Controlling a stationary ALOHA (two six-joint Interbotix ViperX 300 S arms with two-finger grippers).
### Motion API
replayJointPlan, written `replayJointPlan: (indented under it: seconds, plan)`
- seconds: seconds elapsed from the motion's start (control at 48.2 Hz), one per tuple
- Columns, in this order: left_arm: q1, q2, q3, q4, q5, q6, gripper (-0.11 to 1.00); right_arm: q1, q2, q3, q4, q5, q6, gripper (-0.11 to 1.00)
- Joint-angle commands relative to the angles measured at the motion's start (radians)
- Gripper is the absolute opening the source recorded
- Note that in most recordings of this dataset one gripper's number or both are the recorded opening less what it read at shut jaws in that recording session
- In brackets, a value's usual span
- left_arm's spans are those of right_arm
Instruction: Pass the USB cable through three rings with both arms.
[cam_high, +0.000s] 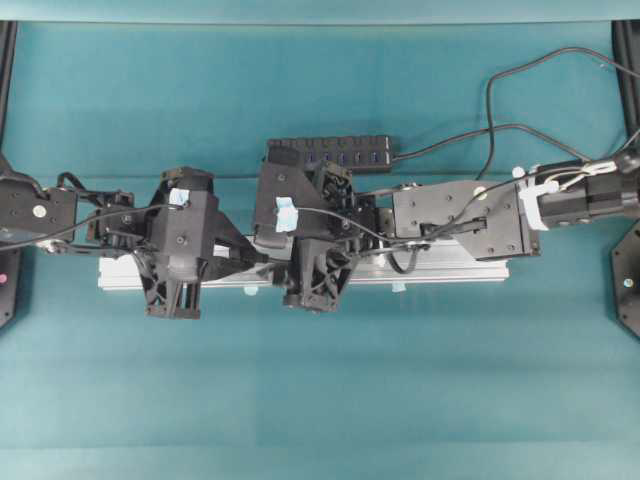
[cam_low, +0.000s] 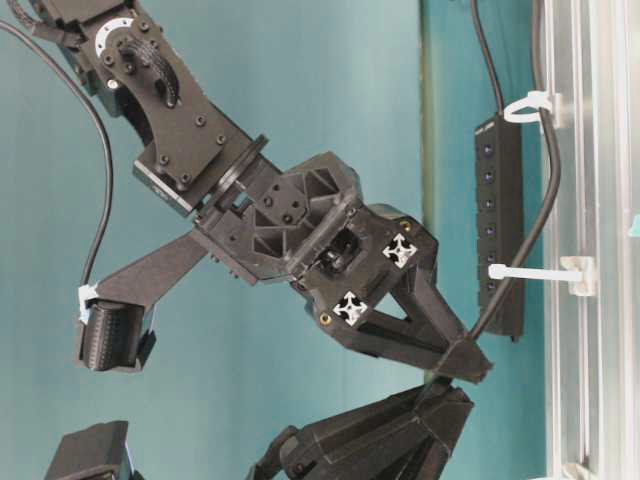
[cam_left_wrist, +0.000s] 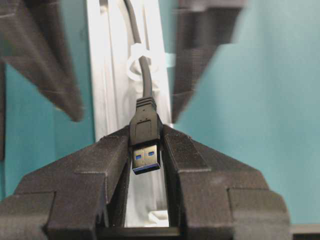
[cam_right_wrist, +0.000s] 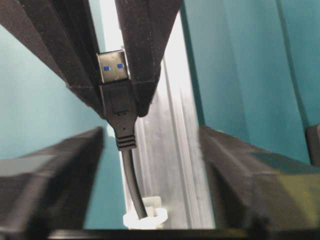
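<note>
Teal tabletop (cam_high: 320, 400), silver aluminium rail (cam_high: 460, 266). My left claw (cam_left_wrist: 146, 150) is clamped on the black USB cable's plug (cam_left_wrist: 145, 131); only the wrist views show it. My right claw (cam_right_wrist: 150, 150) is apart around the cord, which is threaded through a whitish plastic ring (cam_right_wrist: 145, 218).

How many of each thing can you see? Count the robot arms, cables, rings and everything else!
Arms: 2 (left arm, right arm)
Cables: 2 (USB cable, hub cable)
Rings: 2 clearly seen
Hub: 1
Rail: 1
Total: 8
</note>
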Motion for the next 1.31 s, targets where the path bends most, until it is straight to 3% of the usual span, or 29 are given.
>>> replayJointPlan:
  seconds: [0.0,0.145,0.29,0.684,0.912,0.954,1.161,1.203,1.286]
  plan:
    - [0.002,-0.008,-0.021,0.003,-0.003,0.005,0.22,0.002,-0.009,-0.009,-0.003,-0.006,0.002,0.22]
    - [0.002,-0.008,-0.021,0.003,-0.005,0.006,0.22,0.0,-0.008,-0.006,-0.005,-0.011,0.0,0.05]
    - [0.002,-0.008,-0.021,0.003,-0.005,0.008,0.22,0.002,-0.005,-0.006,-0.005,-0.023,-0.008,-0.03]
    - [0.009,-0.008,-0.021,0.003,-0.028,-0.008,0.22,0.003,-0.003,-0.012,-0.005,-0.012,-0.011,-0.05]
    - [0.012,-0.018,-0.017,0.003,-0.026,-0.012,0.22,0.003,0.003,-0.025,-0.008,0.057,-0.02,-0.05]
    - [0.012,-0.021,-0.015,0.003,-0.026,-0.014,0.29,0.003,0.005,-0.029,-0.009,0.069,-0.029,-0.05]
    - [0.012,-0.071,-0.014,0.003,-0.025,-0.077,0.9,0.003,0.034,-0.08,-0.011,0.146,-0.083,-0.05]
    - [0.012,-0.086,-0.008,0.003,-0.023,-0.1,0.93,0.005,0.043,-0.092,-0.009,0.166,-0.094,-0.05]
    - [0.012,-0.115,0.011,0.003,-0.021,-0.141,0.85,0.006,0.064,-0.123,-0.009,0.201,-0.114,-0.05]
